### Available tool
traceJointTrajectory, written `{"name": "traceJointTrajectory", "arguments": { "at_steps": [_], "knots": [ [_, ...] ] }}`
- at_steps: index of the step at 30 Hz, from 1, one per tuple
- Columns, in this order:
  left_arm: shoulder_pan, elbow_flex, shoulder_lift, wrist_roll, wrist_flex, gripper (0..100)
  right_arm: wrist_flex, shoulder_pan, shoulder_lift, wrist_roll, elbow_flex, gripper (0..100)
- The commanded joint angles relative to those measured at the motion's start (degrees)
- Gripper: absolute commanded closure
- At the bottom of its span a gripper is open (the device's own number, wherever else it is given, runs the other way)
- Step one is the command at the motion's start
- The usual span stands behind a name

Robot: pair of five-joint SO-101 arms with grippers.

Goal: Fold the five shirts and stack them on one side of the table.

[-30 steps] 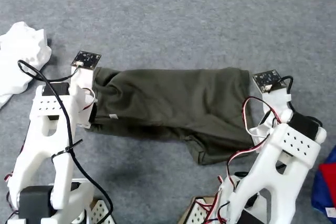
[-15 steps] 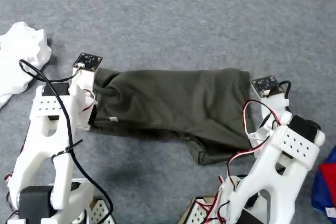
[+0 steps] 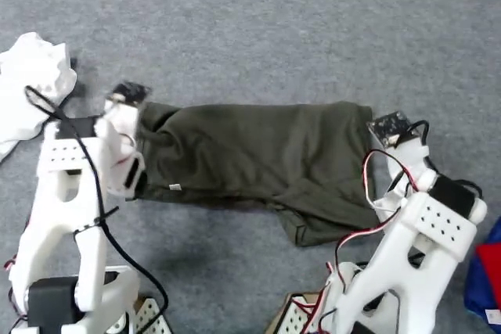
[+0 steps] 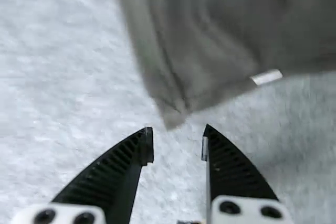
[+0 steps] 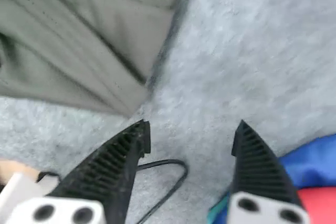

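- Far left on the grey table cover there's a white shirt, just a crumpled heap, well apart from the folding going on in the middle.
- Next is the left arm, with its wrist right at the left end of the dark green shirt.
- The left gripper has its jaws spread and nothing between them. The tips sit over bare grey cover, just beside a corner of the green shirt and not touching it.
- There's a small white tag on the shirt's edge near that corner. You can also spot it from above.
- The green shirt lies across the middle of the table as one long band between the two arms, with a bit of fabric poking out toward the near edge on its right side.
- The right gripper is spread wide and holding nothing, over bare cover just beside the right end of the shirt.
- A black cable loops under that gripper.
- At the far right edge sits a blue and red cloth, near one right finger.
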Motion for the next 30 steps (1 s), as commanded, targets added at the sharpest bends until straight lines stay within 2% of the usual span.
{"name": "traceJointTrajectory", "arguments": {
  "at_steps": [1, 3, 4, 5, 6, 7, 12, 15, 18, 21, 30],
  "knots": [
    [-1.76, -9.85, -1.63, 0.0, 0.35, 83, -0.35, -3.56, -2.59, -1.76, -5.32, 83.2],
    [-0.44, -13.36, -1.27, 2.02, -0.62, 87, -3.34, -7.25, -2.51, -6.51, -6.37, 95.4],
    [0.88, -14.24, -1.19, 4.4, -2.46, 92, -5.19, -9.54, -2.51, -7.82, -6.46, 99.8],
    [2.29, -14.24, -1.19, 7.12, -4.66, 97, -6.59, -12.18, -2.51, -9.05, -6.46, 98.4],
    [3.6, -13.63, -1.19, 9.85, -7.38, 99, -7.74, -14.81, -2.51, -10.29, -6.46, 96.5],
    [4.84, -12.57, -1.19, 12.4, -9.67, 96, -8.88, -17.36, -2.51, -12.13, -6.55, 96.2],
    [10.2, -5.63, -1.19, 21.71, -22.95, 98, -15.03, -28.7, -2.15, -18.73, -6.55, 96.3],
    [11.52, -0.53, 0.04, 25.76, -33.67, 98, -20.31, -31.87, 1.01, -19.96, -6.73, 96.3],
    [11.96, 1.23, 4.09, 28.48, -40.53, 98, -26.2, -32.4, 7.6, -20.75, -7.43, 96.3],
    [12.22, 0.18, 9.54, 29.8, -42.73, 98, -27.69, -32.22, 15.6, -20.75, -11.12, 96.3],
    [11.87, -9.58, 25.1, 31.03, -39.74, 98, -31.12, -31.34, 37.67, -20.75, -24.22, 98.8]
  ]
}}
